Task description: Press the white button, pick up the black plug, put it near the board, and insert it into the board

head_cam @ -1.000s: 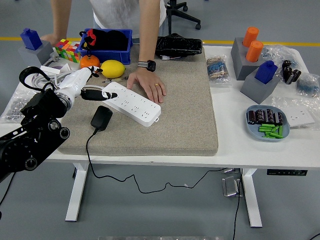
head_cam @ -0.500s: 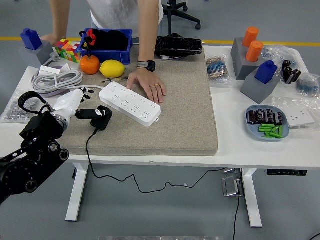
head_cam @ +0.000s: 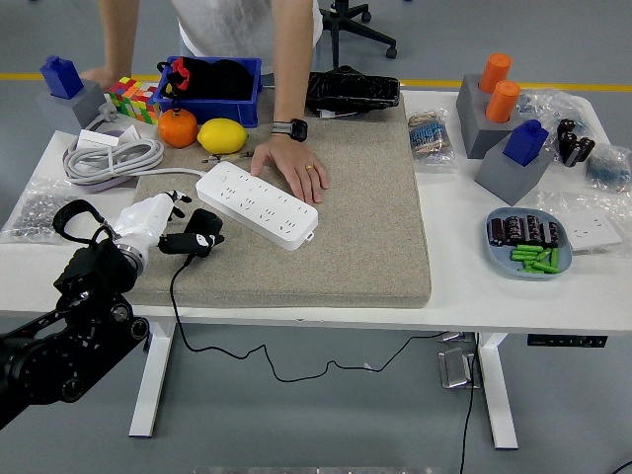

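My left hand [head_cam: 176, 229] reaches around the black plug [head_cam: 202, 229] on the grey mat [head_cam: 365, 217], just left of the white power strip [head_cam: 257, 204]. Its cord [head_cam: 183, 321] hangs off the bench [head_cam: 464, 267] edge. A person's hand [head_cam: 291, 166] rests flat touching the strip's far side. Orange [head_cam: 178, 127], lemon [head_cam: 223, 135], coiled cable [head_cam: 111, 158] sit behind. No readable writing.

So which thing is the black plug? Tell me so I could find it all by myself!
Find the big grey mat covering the middle of the white table. On its left part lies a long white power strip; just left of that, the robot's left hand is at the black plug. It is the only black thing trailing a cord off the table's front edge.
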